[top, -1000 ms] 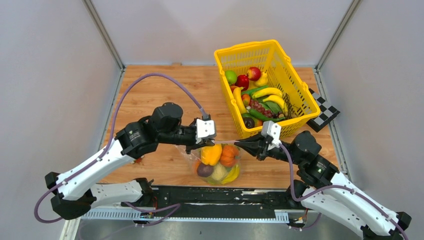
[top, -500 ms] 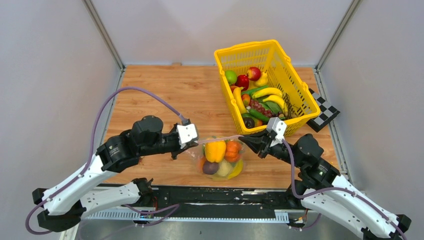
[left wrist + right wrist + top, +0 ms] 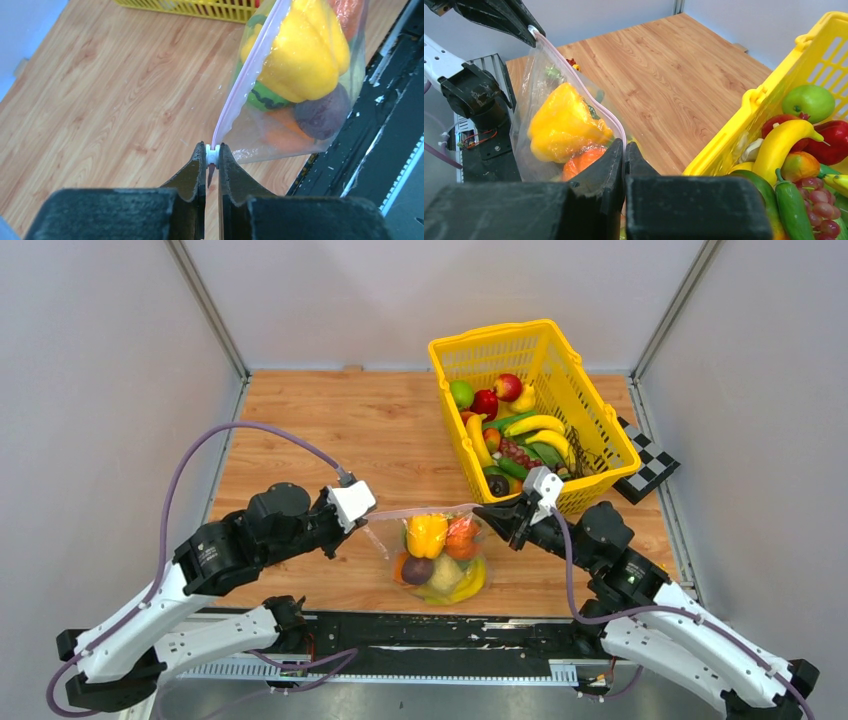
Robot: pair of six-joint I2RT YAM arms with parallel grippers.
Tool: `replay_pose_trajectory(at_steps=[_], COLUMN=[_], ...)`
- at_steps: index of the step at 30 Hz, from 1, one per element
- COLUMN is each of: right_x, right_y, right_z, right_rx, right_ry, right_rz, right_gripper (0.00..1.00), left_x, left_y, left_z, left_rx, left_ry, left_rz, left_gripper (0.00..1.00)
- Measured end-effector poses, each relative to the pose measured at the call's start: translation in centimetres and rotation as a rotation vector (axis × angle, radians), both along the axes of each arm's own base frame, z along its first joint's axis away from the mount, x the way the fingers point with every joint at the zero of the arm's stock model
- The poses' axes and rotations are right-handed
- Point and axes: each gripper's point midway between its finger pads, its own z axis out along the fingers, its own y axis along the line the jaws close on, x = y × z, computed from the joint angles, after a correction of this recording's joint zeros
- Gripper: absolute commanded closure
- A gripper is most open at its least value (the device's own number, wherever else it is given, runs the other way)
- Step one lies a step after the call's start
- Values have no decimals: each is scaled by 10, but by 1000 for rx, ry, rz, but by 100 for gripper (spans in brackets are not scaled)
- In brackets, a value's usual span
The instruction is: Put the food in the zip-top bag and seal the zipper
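The left gripper (image 3: pixel 212 156) has its two dark fingers closed almost flat together on the end of the thin, whitish-pink zipper strip (image 3: pixel 248 70), with a small white piece caught between the tips. From that pinch the strip runs straight off toward the robot's right. At its far end the right gripper (image 3: pixel 624 146) is clamped on it in the same way, and the strip disappears into the seam between its pressed fingers. Seen from above, the zipper strip is one taut line lying left to right over the near part of the wooden table (image 3: pixel 330 430), with an arm at each end and neither closer to it than the other. Beneath it is the clear, crinkly plastic zip-top bag (image 3: pixel 478 562), filled with toy food (image 3: pixel 426 535): a yellow pepper, an orange piece, a dark purple one and a banana. Whether the bag's bottom rests on the table cannot be told. Just behind the right gripper stands the yellow plastic basket (image 3: pixel 592 412), which holds more fruit. Any sealing stroke would likely have to run along that left-to-right line. The strip reads as a single line, but whether it is pressed shut along its full length cannot be told.
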Motion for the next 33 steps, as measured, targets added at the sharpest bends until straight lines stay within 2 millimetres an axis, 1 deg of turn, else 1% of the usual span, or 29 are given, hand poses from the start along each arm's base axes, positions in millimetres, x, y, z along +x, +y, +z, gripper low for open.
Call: replay_pose_trajectory(at_steps=[1,2,5,7,8,10,11,14,17,20,22,25,28,31,32,33], right_x=[1,1,4,7,10,16,20,31,43,54,61,75,96,123,132,141], right_y=[2,4,14,20,24,33,37,51,65,81,92,110,127,140,144,148], right_z=[-2,-3,-5,-4,-3,-3,-3,-8,-13,-16,-18,-22,-32,-49,-56,-63], right_rx=[-5,-10,-32,-43,-53,-72,-83,-117,-153,-182,-199,-225,-259,-312,-333,-353], right_ry=[4,8,22,29,35,46,53,71,87,99,106,122,144,173,186,201], right_rz=[4,11,39,49,52,58,60,68,77,96,113,124,97,37,17,-2], right_gripper=[100,100,100,100,100,100,100,100,100,100,100,100,100,100,95,87], left_x=[1,2,4,7,8,11,12,16,20,22,22,25,30,36,38,39], left_y=[2,5,12,16,18,21,24,30,37,42,47,51,53,54,55,56], left_z=[0,-1,-4,-4,-4,-3,-2,1,11,26,39,49,48,36,32,29], left_rx=[5,12,29,34,32,26,21,-14,-92,-192,-280,-375,-425,-446,-449,-454], left_ry=[-3,-4,-3,-8,-13,-23,-28,-52,-91,-131,-155,-173,-165,-141,-132,-123], left_rz=[12,23,58,85,97,122,137,192,252,290,324,369,424,487,509,525], left_gripper=[82,77,67,66,62,44,40,23,10,3,2,0,0,0,0,0])
